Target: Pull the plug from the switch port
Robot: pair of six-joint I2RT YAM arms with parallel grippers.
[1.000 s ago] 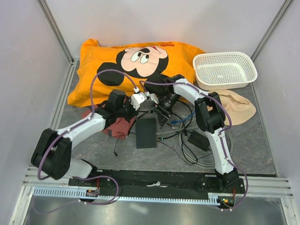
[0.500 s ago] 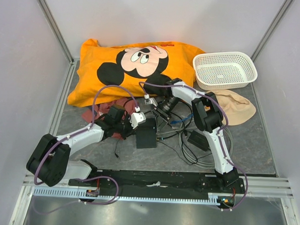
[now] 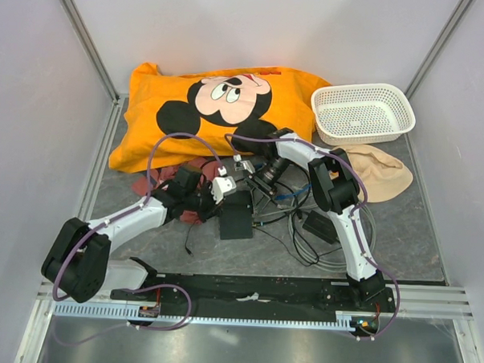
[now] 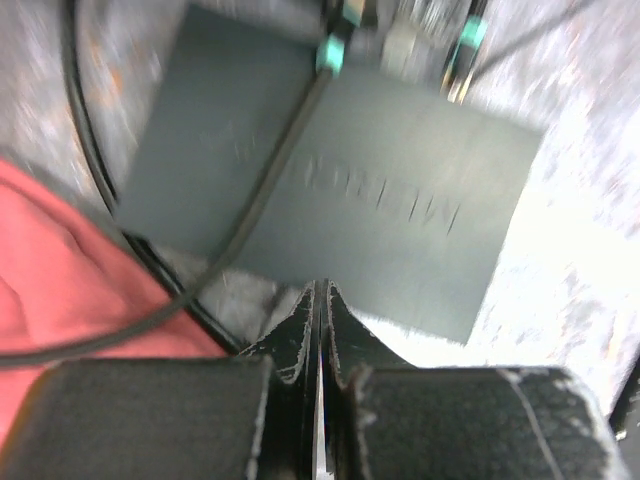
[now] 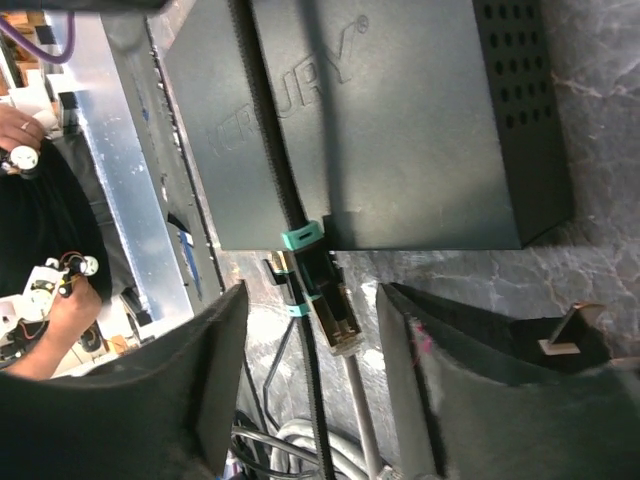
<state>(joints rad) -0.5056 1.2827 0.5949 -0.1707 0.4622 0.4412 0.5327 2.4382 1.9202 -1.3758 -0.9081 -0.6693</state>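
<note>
While the plug point(image 5: 303, 262) with the teal boot sits at the port edge of the switch point(image 5: 400, 120), the step in hand is, I judge, the approach for the grasp. Your right pincer point(image 5: 310, 298) stands open with one finger on each side of this plug and holds nothing. Your left pincer point(image 4: 320, 300) is closed and empty, at the switch's edge opposite the ports; whether it touches the box I cannot tell. Next you should close on the teal plug only, because a clear plug point(image 5: 338, 325) on a grey cable lies just beside it, and then pull straight away from the box. The dark grey switch lies flat in the middle of the surface point(image 3: 416, 237), among black cables, near of the orange bag point(image 3: 189, 107).
</note>
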